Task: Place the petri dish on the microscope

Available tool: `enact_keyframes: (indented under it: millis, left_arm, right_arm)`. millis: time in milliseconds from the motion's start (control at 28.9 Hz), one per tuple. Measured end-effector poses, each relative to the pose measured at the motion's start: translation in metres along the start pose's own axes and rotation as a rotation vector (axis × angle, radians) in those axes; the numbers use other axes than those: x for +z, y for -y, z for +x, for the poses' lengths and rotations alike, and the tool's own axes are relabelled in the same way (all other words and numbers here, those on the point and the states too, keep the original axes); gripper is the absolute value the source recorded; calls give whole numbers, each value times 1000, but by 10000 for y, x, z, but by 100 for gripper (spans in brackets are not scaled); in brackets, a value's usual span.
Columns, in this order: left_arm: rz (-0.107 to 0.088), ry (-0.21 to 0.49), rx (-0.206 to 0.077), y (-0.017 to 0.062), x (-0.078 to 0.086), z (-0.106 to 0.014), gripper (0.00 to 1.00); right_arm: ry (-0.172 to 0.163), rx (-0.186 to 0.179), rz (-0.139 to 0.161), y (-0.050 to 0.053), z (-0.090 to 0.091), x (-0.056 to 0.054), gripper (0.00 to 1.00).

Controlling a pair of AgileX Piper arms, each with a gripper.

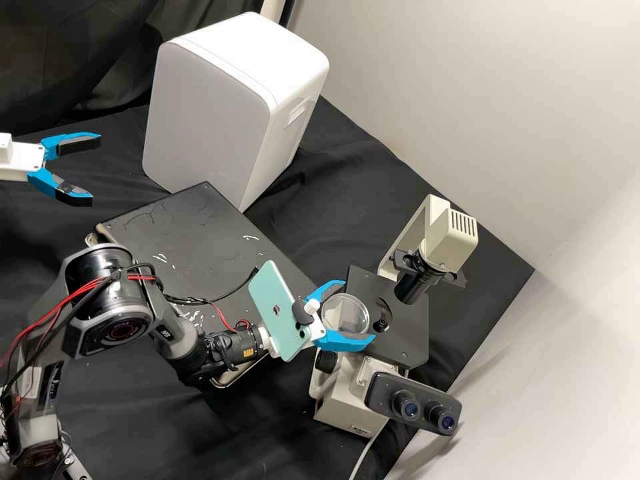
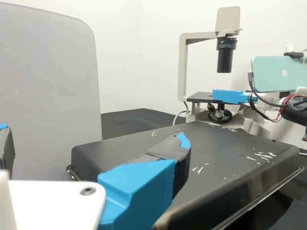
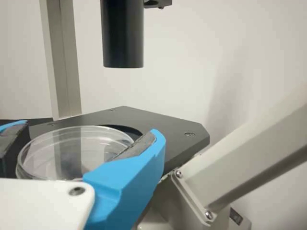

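The right gripper (image 1: 353, 313) has its two blue fingers spread wide around a clear petri dish (image 3: 72, 148), gripping it, one finger against each side of the rim. The dish lies level between the fingers, over the gripper-side edge of the black stage (image 1: 407, 333) of the microscope (image 1: 360, 393). Whether its base already touches the stage cannot be told. The stage's round opening (image 3: 125, 129) lies just past the fingertips, under the dark condenser tube (image 3: 122, 33) that hangs above.

The dish looks like thin, stiff plastic: very light, smooth-walled and probably slippery, so it could twist or pop out of a pinch that is off-centre. It is shallow, which leaves the fingers only a low band of wall to bear on. Hold across the widest part of the rim, as here, seems the soundest place; too hard a squeeze might flex or crack the wall, and a tilt could shed a loose lid, if it has one.

The left gripper (image 1: 92, 168) hangs with fingers wide apart and nothing between them, well away from the dish, beyond a black tray (image 1: 193, 233) and near a white box (image 1: 233, 100).
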Motion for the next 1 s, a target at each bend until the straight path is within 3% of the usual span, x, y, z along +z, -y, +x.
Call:
enact_keyframes:
  millis: [277,624,1005]
  left_arm:
    - [-1,0,-6,9,-1,4,100]
    - [-2,0,-7,12,-2,5,100]
    - [1,-5,-7,10,-13,3,100]
  right_arm:
    - [9,-6,-12,89,121,20,0]
    - [-9,-29,-44,211,301,-19,0]
    - [-18,-24,-51,262,399,5,0]
